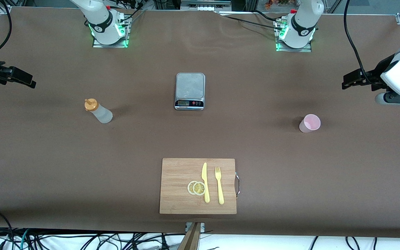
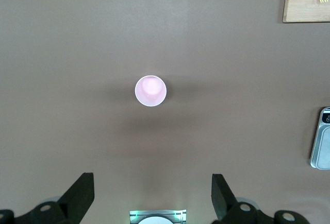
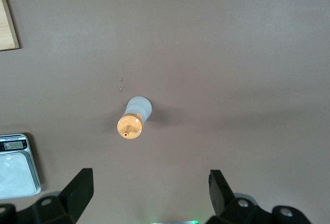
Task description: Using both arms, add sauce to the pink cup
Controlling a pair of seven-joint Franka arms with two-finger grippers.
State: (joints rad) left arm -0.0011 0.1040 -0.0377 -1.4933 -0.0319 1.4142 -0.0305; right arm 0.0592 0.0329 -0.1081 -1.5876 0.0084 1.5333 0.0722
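Note:
The sauce bottle (image 1: 97,111), whitish with an orange nozzle cap, stands upright toward the right arm's end of the table; it also shows in the right wrist view (image 3: 133,117). The pale pink cup (image 1: 310,123) stands upright toward the left arm's end, and the left wrist view looks straight down into it (image 2: 150,90). My right gripper (image 1: 30,82) hangs open high over the table's edge at its own end, apart from the bottle, jaws wide (image 3: 149,190). My left gripper (image 1: 346,83) hangs open high over its end, apart from the cup, nothing between its fingers (image 2: 153,193).
A grey kitchen scale (image 1: 190,91) sits mid-table between bottle and cup. Nearer the front camera lies a wooden cutting board (image 1: 175,173) bearing a yellow knife (image 1: 205,182), a yellow fork (image 1: 219,185) and two lemon slices (image 1: 196,188).

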